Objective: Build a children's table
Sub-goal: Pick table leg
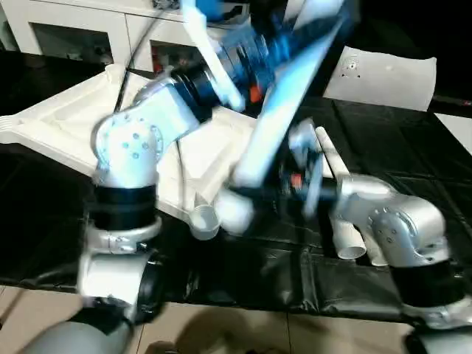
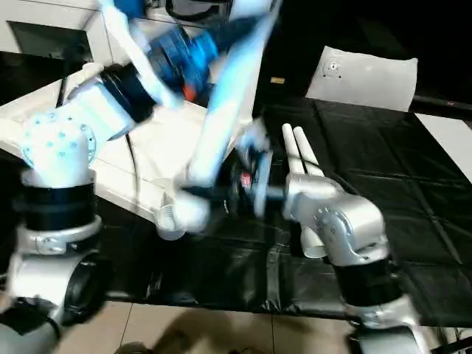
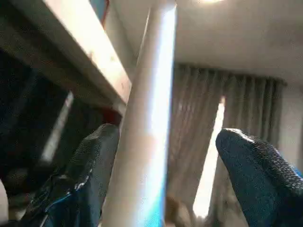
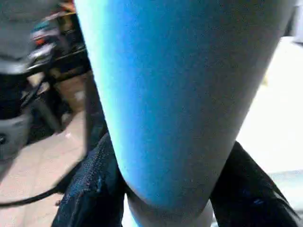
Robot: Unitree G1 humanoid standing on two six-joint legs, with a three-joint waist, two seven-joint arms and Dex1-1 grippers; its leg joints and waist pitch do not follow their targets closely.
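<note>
The white tabletop (image 1: pixel 59 122) lies underside up on the black-covered table, with a round corner socket (image 1: pixel 203 221) at its near corner. One long white leg (image 1: pixel 287 96) is raised at a slant over that corner, thick end down. My right gripper (image 4: pixel 170 189) is shut on the leg near its thick end, both fingers pressed to its sides. Higher up the same leg, my left gripper (image 3: pixel 173 151) stands open around it. There one finger (image 3: pixel 94 161) touches the leg and the other stands well apart. Two more legs (image 1: pixel 335 169) lie side by side by my right forearm.
A white pillow-like slab (image 1: pixel 383 77) rests at the back right. A white cabinet (image 1: pixel 74 29) with dark compartments stands behind the tabletop. The table's front edge (image 1: pixel 295 302) runs just ahead of me, with pale floor below it.
</note>
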